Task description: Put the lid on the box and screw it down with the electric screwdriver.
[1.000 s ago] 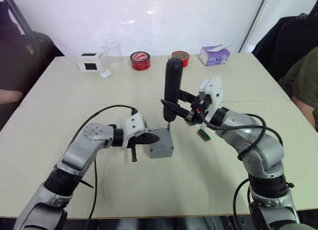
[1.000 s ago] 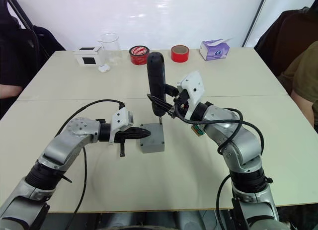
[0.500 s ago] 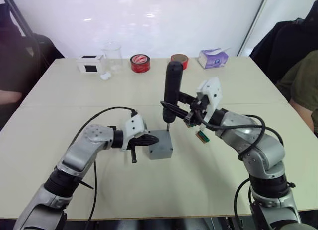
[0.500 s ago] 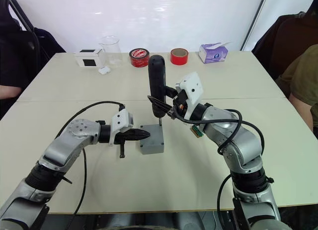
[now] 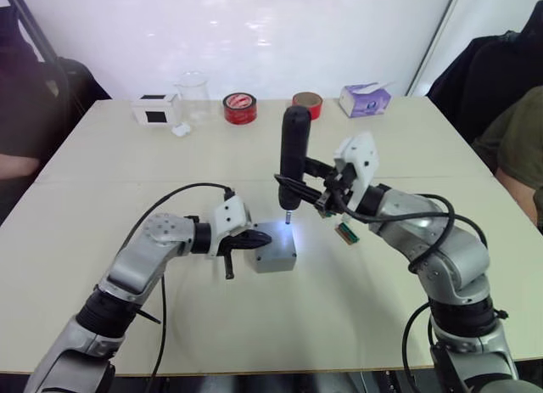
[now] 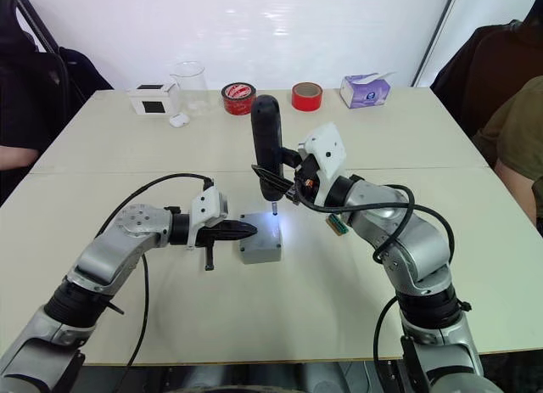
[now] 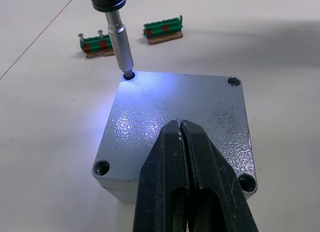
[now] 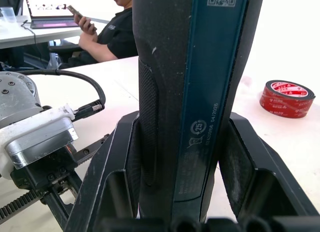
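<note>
Lid [image 7: 185, 117] seated flush on box [image 5: 273, 255], near the table's middle, between both arms. Screwdriver [image 5: 293, 155] upright, clamped between the right gripper [image 5: 316, 186] fingers, bit planted in one corner hole with its tip light glowing blue-white over the plate. Left gripper [image 7: 183, 157] pressed together, fingertips resting flat on the lid's top, pinning it down rather than grasping anything.

Judged as the driving of one corner screw, with three other holes in the left wrist view looking open and dark, so likely early in the fastening. To do it well: keep the tool plumb over the hole so the bit does not cam out or skate across the lid; press straight down along the tool's axis; hold the left fingertips firm so lid and box do not spin or slide under torque. Stop once the screw seats, then probably go to the opposite corner to keep the plate level. Whether a screw sits under the bit, cannot tell.

Containers next. Box closed, contents hidden. Two small green holders [image 7: 162, 30] just beyond the box on the table, one with a pair of screws standing in it, the other apparently bare. Clear beaker [image 6: 188, 81] at the far edge, seemingly nothing inside. Tissue box [image 6: 366, 89] at the far right, with a tissue poking out.
</note>
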